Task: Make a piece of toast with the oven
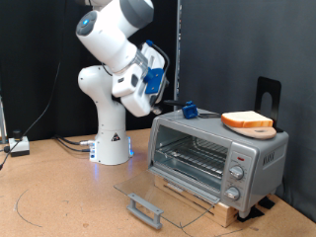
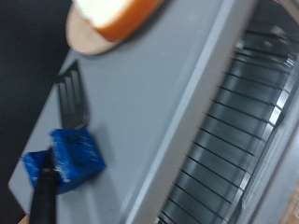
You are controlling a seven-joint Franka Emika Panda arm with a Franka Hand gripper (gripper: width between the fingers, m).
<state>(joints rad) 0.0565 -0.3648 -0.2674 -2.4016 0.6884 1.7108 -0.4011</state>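
In the exterior view we see the oven (image 1: 219, 155) with its glass door (image 1: 158, 200) folded down flat and the wire rack (image 1: 193, 156) bare. The piece of toast (image 1: 247, 120) lies on a round wooden board (image 1: 253, 129) on the oven's roof, towards the exterior view's right. The gripper (image 1: 161, 83) hangs above the roof's left end, near a small blue object (image 1: 190, 112); we cannot tell how wide its fingers stand. In the wrist view we see the toast (image 2: 117, 16) on its board (image 2: 86, 37), a dark spatula (image 2: 70, 98) and the blue object (image 2: 67, 159) on the roof; no fingers show.
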